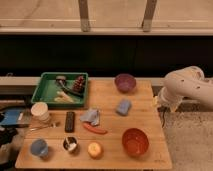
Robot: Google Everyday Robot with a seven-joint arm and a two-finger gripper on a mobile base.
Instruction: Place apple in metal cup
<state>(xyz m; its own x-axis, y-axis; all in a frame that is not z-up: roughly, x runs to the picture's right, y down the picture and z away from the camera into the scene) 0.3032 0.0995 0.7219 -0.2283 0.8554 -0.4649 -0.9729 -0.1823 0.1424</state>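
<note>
The wooden table (145, 112) held everything. The arm (185, 87) stood at its right edge, with the gripper (161, 102) well apart from the work; it was partly open. The metal cup (70, 144) sat front-left, with the apple (94, 149) just beside it. A vertical approach over the apple seemed advisable.

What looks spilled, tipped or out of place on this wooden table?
Nothing stands out. The small dark metal cup stands upright near the front edge, with the round yellow-orange apple beside it, not touching. Only a blue-grey cloth lies crumpled in the middle of the wooden table. The robot's pincer hangs beyond its right edge as pictured.
</note>
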